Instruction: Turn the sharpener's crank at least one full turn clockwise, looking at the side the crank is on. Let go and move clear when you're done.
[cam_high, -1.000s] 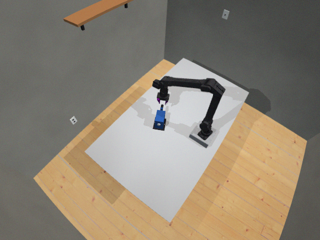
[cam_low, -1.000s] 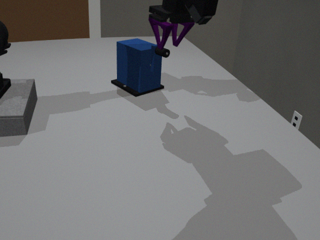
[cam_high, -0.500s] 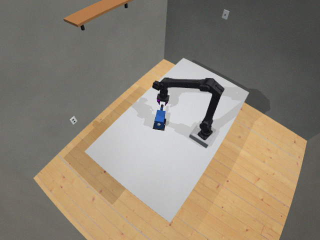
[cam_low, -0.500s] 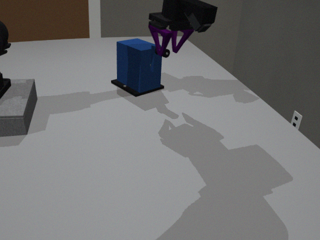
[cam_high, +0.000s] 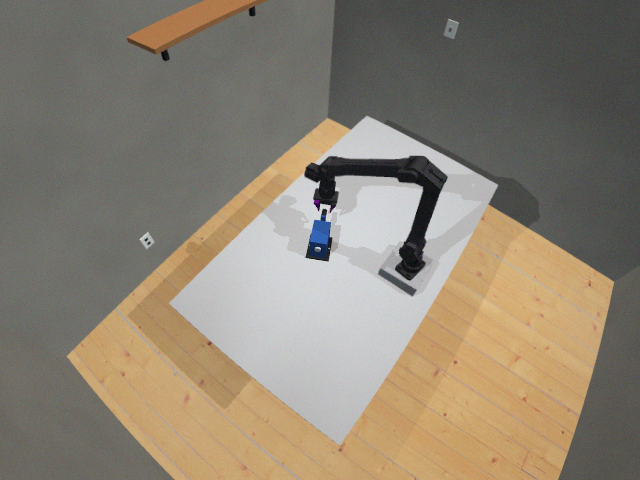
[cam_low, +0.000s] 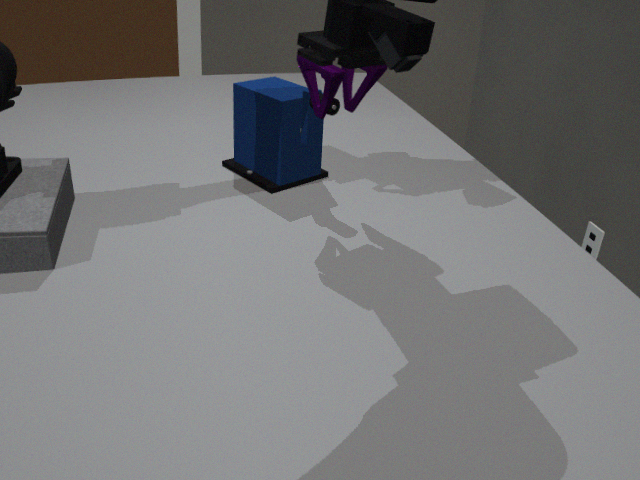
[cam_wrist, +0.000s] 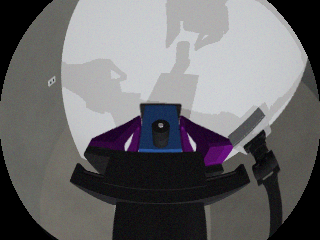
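I have the pincer (cam_low: 337, 107) hanging point-down at the crank side of the sharpener (cam_low: 276, 131), its two purple fingers (cam_low: 321, 87) spread about halfway and gripping nothing. The small black crank knob (cam_low: 333, 107) sits between the fingertips in the exterior view, level with them; I cannot tell from here whether either finger actually touches it.

From the wrist camera, looking down past the black pincer body, the sharpener (cam_wrist: 160, 127) shows as a blue block straight ahead, framed by the purple fingers on both sides, with the dark round knob (cam_wrist: 159, 132) in the middle of its near face.

From the top view, the pincer (cam_high: 325, 207) is right at the sharpener's (cam_high: 319, 238) far end, and the blue box stretches away from it on its thin black base plate. The arm (cam_high: 421, 206) rises from a grey pedestal (cam_high: 392, 279) well off to one side of the pincer, then reaches across level to it. All of it stands on a pale grey table (cam_high: 289, 335) over a wood plank floor (cam_high: 491, 361).
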